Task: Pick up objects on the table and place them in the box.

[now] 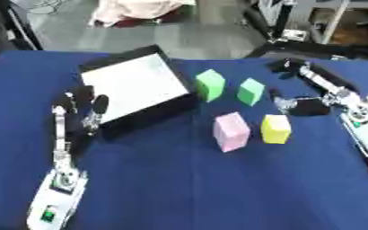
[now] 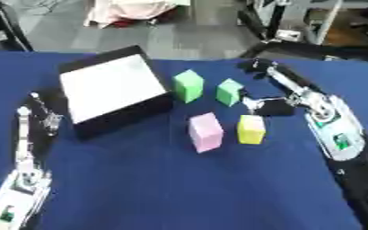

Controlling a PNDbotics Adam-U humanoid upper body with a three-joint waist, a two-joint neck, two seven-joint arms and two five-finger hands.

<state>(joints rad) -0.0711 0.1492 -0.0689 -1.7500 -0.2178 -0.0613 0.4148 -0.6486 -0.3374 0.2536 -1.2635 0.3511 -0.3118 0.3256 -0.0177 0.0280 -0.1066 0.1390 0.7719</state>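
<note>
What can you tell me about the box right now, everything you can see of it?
The box is rectangular with dark, black-looking walls and a pale white inside that looks bare: no block shows in it. It sits open-topped on the blue table, turned askew, left of the two green blocks; the nearer one stands close by its right corner, and contact cannot be judged. The left hand is at its front-left side, held above the table.
</note>
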